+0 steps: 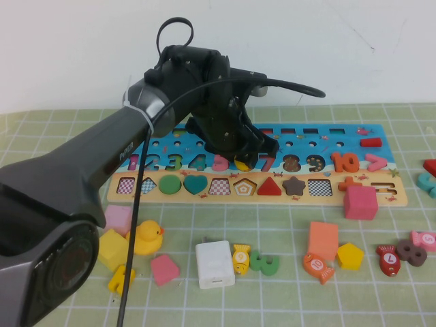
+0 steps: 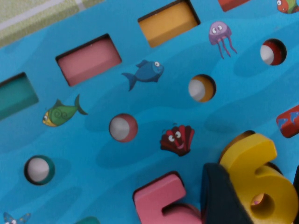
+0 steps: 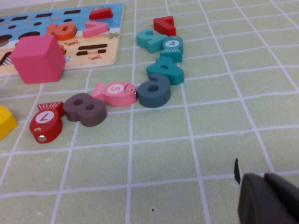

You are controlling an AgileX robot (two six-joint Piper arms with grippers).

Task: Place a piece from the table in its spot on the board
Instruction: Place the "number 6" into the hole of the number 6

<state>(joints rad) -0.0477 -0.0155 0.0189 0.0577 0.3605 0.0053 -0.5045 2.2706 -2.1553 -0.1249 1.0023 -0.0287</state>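
Note:
The board [image 1: 327,144] lies across the middle of the table, its blue top carrying coloured numbers. My left gripper [image 1: 242,158] reaches down over it between the pink 5 [image 1: 219,162] and the red 7 [image 1: 264,163]. It is shut on the piece [image 1: 241,164], a yellow 6. In the left wrist view the piece [image 2: 264,170] sits tilted over a brown-edged recess in the board [image 2: 93,126], beside the pink 5 [image 2: 159,196], with a dark finger [image 2: 219,196] pressed on its side. My right gripper [image 3: 268,200] rests low over the mat, to the right of the board [image 3: 108,55], shut and empty.
A pink cube [image 1: 360,202] stands just in front of the board's right end. In front lie a rubber duck [image 1: 146,238], a white block [image 1: 214,264], an orange block [image 1: 323,240], yellow and pink shapes and fish pieces. Teal, grey and red pieces [image 3: 154,91] lie on the mat to the right.

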